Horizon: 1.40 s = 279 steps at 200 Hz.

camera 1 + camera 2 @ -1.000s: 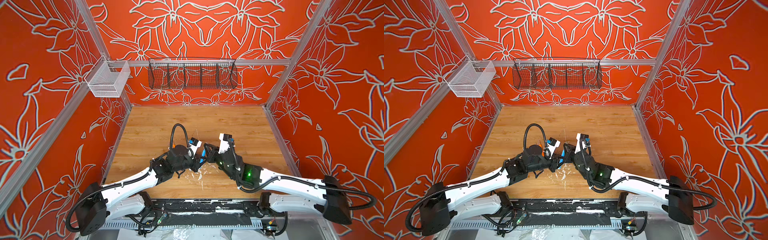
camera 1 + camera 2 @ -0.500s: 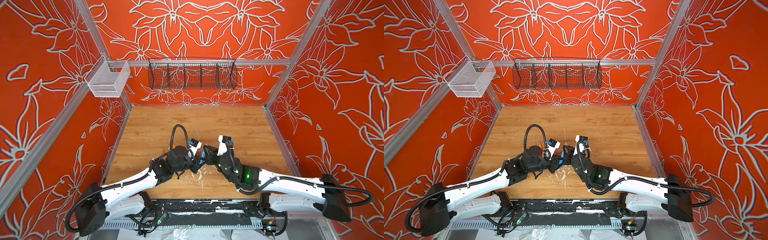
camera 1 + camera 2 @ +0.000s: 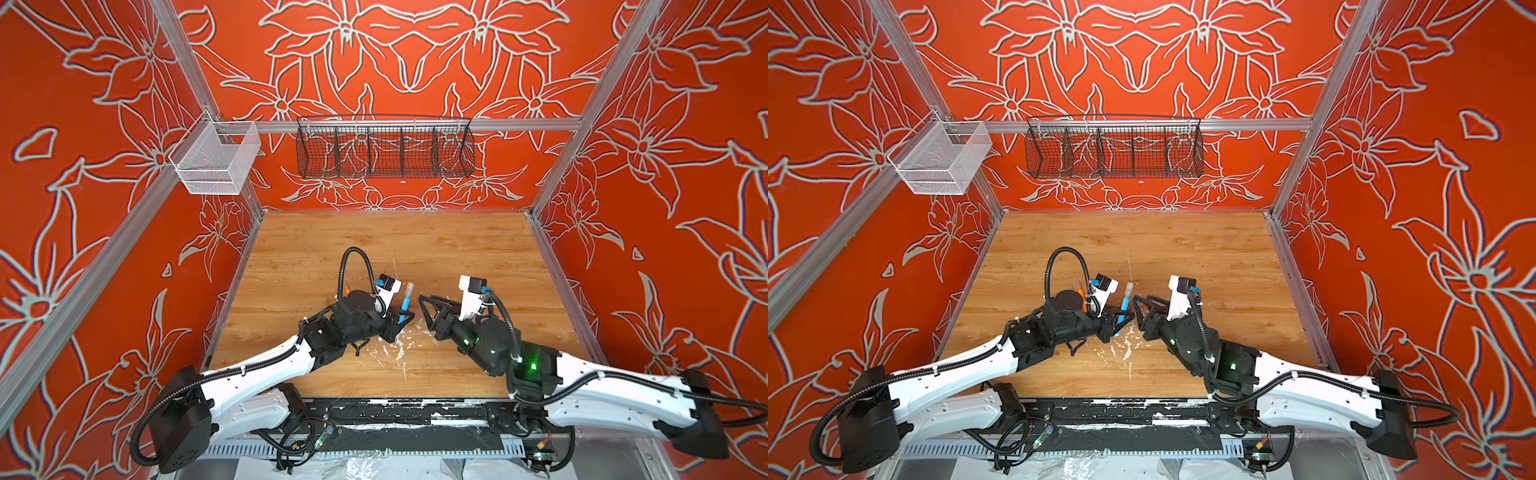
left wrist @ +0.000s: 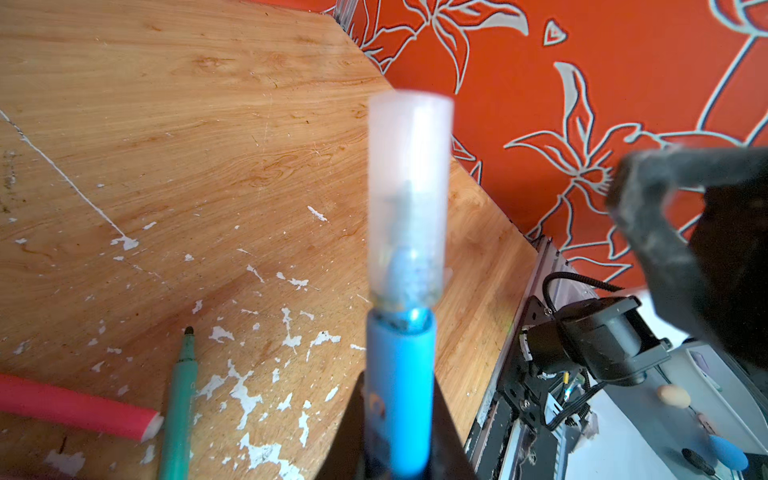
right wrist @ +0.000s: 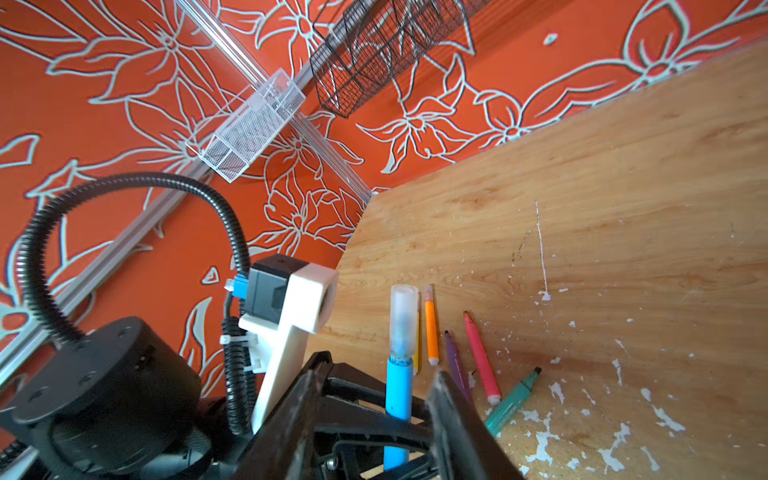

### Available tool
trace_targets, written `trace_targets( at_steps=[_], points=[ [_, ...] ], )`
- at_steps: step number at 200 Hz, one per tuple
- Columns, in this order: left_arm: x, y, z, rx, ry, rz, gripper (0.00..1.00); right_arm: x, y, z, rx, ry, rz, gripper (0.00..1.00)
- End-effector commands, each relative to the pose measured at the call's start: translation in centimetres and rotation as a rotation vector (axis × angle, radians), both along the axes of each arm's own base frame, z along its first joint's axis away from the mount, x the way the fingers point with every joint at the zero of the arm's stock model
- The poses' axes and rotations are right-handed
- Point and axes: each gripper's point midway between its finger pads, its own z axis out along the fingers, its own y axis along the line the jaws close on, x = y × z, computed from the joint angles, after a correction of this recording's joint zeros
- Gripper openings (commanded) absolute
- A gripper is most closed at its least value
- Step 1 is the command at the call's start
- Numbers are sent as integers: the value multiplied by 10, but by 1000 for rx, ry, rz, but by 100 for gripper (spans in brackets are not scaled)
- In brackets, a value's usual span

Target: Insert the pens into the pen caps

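My left gripper (image 3: 401, 322) is shut on the blue pen (image 4: 399, 374), which points up and away from it. A clear pen cap (image 4: 409, 187) sits over the blue pen's tip; in both top views the cap (image 3: 408, 289) (image 3: 1128, 289) shows above the blue body. My right gripper (image 5: 374, 376) is open, just right of the pen and apart from it, with nothing between its fingers. On the table past the blue pen lie an orange pen (image 5: 431, 328), a purple pen (image 5: 457, 365), a pink pen (image 5: 480, 357) and a green pen (image 5: 513, 399). A yellow pen (image 5: 417, 345) is mostly hidden behind the blue one.
White flecks (image 3: 399, 345) litter the wooden table (image 3: 457, 249) near the grippers. A black wire basket (image 3: 384, 147) hangs on the back wall and a white mesh basket (image 3: 214, 160) on the left wall. Both arms reach in from the table's front edge.
My right gripper has opened and drawn back to the right, leaving the clear cap on the blue pen. The left gripper has kept the pen in about the same place.
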Motion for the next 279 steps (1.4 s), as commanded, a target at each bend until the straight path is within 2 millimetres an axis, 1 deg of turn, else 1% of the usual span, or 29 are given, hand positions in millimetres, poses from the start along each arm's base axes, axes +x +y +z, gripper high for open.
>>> trace_targets(
  at_steps=[1, 25, 46, 54, 73, 91, 113, 135, 149, 162, 205, 231, 269, 279],
  points=[
    [-4, -6, 17, -56, -55, -50, 0, 5, -11, 6, -73, -45, -26, 47],
    [-10, -10, 20, -76, -68, -92, 0, 15, -12, 14, -72, -24, 1, 47],
    [-14, -11, 22, -90, -75, -114, 0, 30, -11, 11, -36, 15, 34, 50],
    [-15, -11, 24, -95, -78, -120, 0, 34, -8, 13, -17, 15, 65, 50],
    [-18, -12, 24, -102, -82, -134, 0, 36, 5, 21, 21, -21, 153, 54],
    [-20, -13, 25, -110, -85, -149, 0, 33, 13, 27, 42, -62, 205, 55],
    [-23, -15, 27, -123, -89, -170, 0, 33, 21, 28, 81, -84, 251, 55],
    [-24, -16, 28, -127, -90, -179, 0, 35, 26, 23, 96, -64, 275, 55],
    [-25, -16, 30, -131, -93, -185, 0, 37, 29, 20, 102, -54, 279, 52],
    [-26, -16, 30, -133, -95, -188, 0, 39, 30, 17, 100, -44, 275, 45],
    [-26, -14, 32, -135, -104, -180, 0, 44, 26, 11, 81, -21, 241, 43],
    [-26, -14, 30, -131, -101, -181, 0, 45, 29, 7, 83, -5, 246, 41],
    [-26, -14, 31, -130, -104, -180, 0, 50, 36, -5, 77, 40, 251, 27],
    [-26, -13, 30, -128, -104, -176, 0, 50, 38, -5, 80, 47, 254, 26]
  ],
)
